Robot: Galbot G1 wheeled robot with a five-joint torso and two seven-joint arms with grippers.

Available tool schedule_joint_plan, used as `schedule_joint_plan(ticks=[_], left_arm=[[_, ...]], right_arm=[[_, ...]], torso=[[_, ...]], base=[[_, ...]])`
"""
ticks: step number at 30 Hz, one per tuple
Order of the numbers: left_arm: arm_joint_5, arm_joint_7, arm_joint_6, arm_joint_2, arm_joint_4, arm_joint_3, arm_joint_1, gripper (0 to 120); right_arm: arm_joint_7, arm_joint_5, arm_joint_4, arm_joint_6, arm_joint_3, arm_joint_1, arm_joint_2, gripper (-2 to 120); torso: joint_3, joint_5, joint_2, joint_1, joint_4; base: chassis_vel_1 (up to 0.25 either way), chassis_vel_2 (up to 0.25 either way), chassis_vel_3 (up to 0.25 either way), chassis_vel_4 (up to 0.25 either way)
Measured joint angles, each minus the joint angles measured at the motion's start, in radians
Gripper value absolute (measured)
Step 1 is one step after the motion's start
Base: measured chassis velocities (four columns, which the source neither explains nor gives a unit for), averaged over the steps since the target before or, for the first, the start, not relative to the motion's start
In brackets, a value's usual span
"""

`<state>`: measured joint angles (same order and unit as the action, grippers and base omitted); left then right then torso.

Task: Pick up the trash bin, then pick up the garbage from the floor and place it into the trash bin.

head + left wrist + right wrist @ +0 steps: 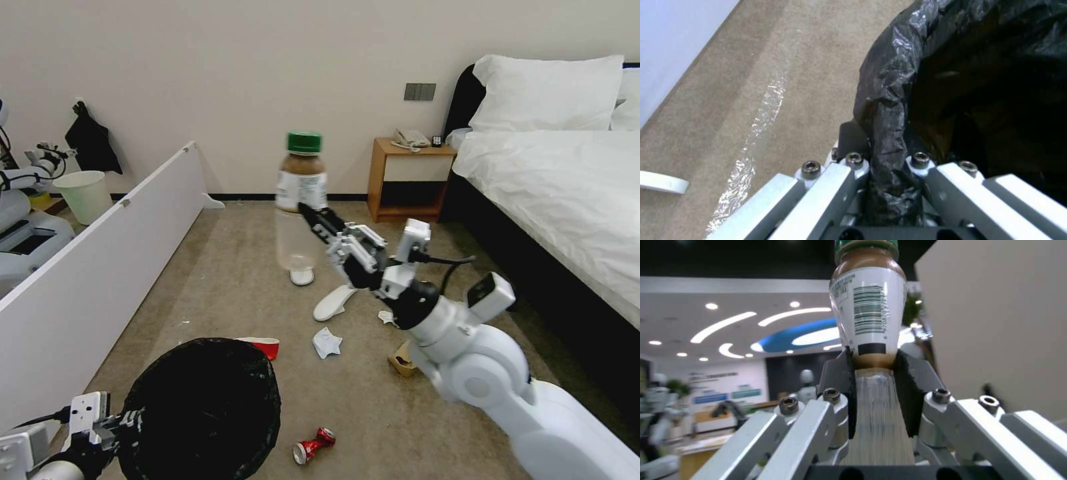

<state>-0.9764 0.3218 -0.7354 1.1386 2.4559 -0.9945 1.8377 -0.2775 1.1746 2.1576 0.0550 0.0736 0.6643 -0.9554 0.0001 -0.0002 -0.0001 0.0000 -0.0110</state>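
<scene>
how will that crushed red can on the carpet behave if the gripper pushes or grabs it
The crushed red can lies on its side, so a push may roll or skid it, though its dents probably stop it soon. It looks like thin, already buckled metal, so it is likely light and may crumple further under a squeeze. Its uneven shape could twist between the fingers.

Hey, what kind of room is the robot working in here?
Likely a hotel-style bedroom: a made bed with a white pillow, a wooden nightstand holding a telephone, and carpet.
</scene>
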Motion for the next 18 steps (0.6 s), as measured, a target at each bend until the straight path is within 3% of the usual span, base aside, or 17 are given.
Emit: schedule_joint_plan(ticks=[7,18], left_arm=[[-0.002,-0.001,0.0,-0.004,-0.001,-0.002,-0.005,3],[-0.013,-0.001,0.0,-0.005,0.0,-0.01,-0.014,3]], right_arm=[[-0.079,0.083,-0.012,-0.048,0.056,-0.056,-0.049,18],[-0.141,0.051,-0.048,-0.064,0.188,-0.056,-0.081,18]], torso=[[0.0,0.0001,0.0,0.0,-0.0001],[0.0,0.0001,0.0,0.0,0.0]], base=[[0.0,0.0,0.0,0.0],[0.0,0.0,0.0,0.0]])
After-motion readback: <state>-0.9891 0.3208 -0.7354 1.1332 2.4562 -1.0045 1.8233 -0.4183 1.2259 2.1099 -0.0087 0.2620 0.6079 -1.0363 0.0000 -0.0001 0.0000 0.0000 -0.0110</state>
